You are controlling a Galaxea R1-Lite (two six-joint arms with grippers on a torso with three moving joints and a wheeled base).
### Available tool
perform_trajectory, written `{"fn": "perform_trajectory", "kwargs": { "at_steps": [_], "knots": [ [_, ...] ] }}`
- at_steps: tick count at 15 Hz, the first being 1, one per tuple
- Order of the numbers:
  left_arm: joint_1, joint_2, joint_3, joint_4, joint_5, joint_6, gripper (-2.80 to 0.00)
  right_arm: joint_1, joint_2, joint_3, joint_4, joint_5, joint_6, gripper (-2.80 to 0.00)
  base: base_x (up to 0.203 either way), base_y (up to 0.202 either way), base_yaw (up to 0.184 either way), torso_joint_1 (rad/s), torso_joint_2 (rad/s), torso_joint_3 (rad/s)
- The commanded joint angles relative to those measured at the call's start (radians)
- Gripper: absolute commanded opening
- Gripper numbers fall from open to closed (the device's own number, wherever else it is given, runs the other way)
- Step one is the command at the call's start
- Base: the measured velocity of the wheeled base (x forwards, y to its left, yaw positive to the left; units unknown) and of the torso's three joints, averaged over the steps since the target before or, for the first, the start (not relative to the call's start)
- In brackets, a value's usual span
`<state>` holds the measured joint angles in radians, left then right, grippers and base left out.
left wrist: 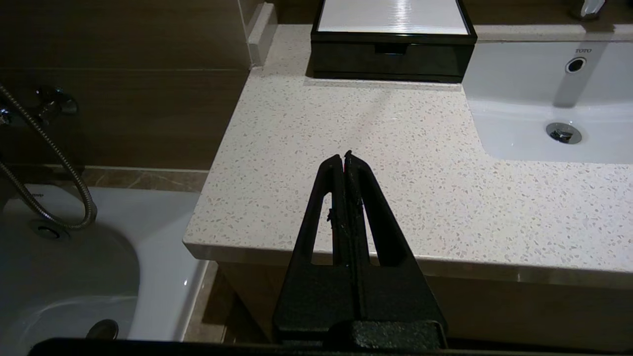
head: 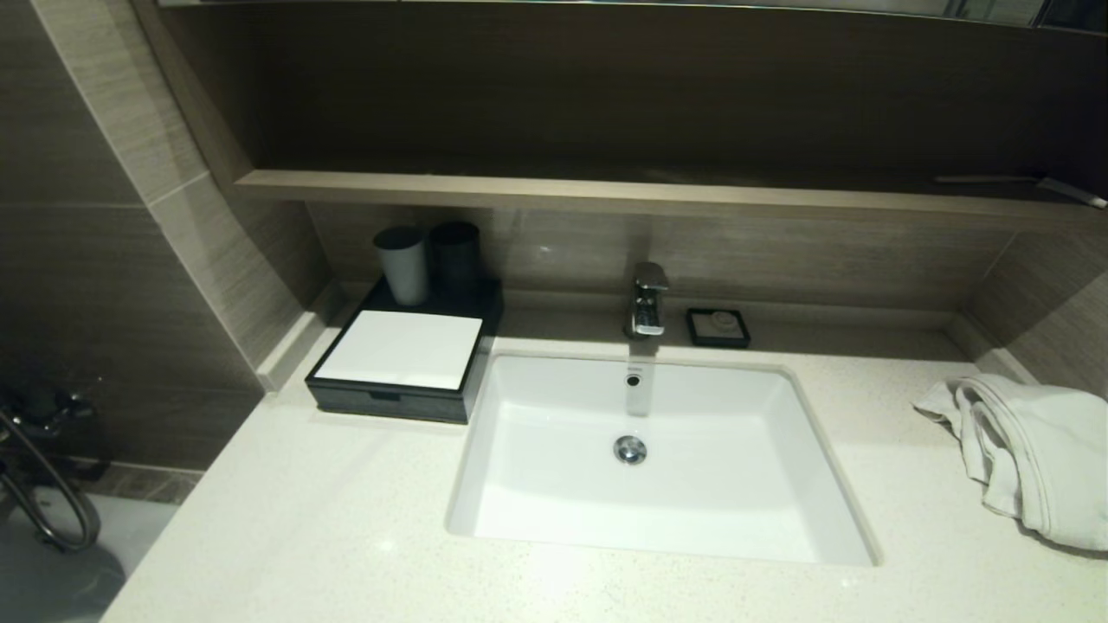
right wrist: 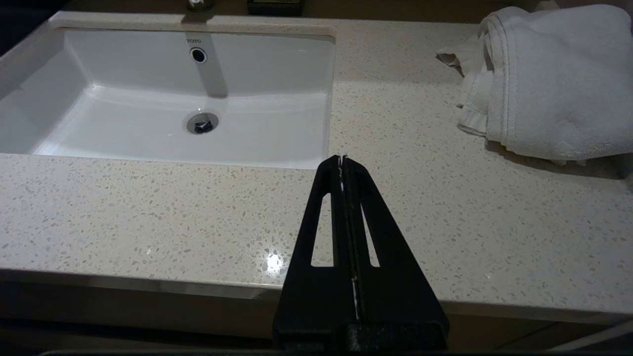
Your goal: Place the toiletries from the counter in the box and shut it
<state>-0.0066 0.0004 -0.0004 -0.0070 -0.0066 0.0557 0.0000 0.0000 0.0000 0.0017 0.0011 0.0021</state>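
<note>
Arms parked before counter [left wrist: 395,163] | left end effector [left wrist: 345,154] together | right end effector [right wrist: 342,158] together

Left claw [left wrist: 344,157] and right claw [right wrist: 342,159], fingers pressed together.

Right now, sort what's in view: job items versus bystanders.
Job:
- box, drawer shut
- counter
- left tool, shut, empty
- no toiletries visible on the counter

Bystanders:
- towel
- two cups
- soap dish
- faucet
- basin

A bathroom: stone counter [head: 303,519] with inset basin [head: 658,450], tap [head: 647,298], towel [head: 1030,459]
</note>
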Motion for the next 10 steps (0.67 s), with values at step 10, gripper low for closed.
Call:
{"fn": "perform_trajectory", "kwargs": {
  "at_steps": [10],
  "knots": [
    [0.0,0.0,0.0,-0.002,0.004,-0.028,-2.8,0.0,0.0,0.0,0.0,0.0,-0.001,-2.8,0.0,0.0,0.0,0.0,0.0,0.0]
  ]
}}
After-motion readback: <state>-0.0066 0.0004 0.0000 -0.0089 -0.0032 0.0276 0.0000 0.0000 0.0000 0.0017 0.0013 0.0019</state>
